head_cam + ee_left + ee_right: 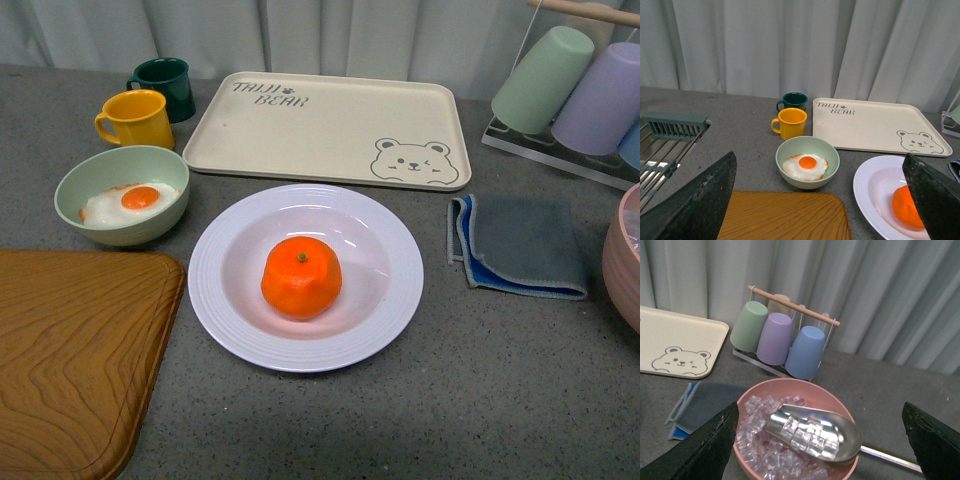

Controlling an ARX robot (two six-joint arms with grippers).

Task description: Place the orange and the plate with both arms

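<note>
Plainly, the grey counter [420,420] is spread with a cream tray [330,125] at the back, the white plate [215,290] in front of it, a green bowl [120,232] just left of that, and the orange [301,277] settled in the plate's well. The left gripper [818,155] and right gripper [820,405] are both held wide open, empty. Were the glossy rim pinched unevenly, the plate could be tipped and the orange rolled out toward the bowl

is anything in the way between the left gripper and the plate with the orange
Nothing visible does. The open left gripper looks onto the plate holding the orange; the wooden board and green bowl lie beside the plate, not across the way.
</note>
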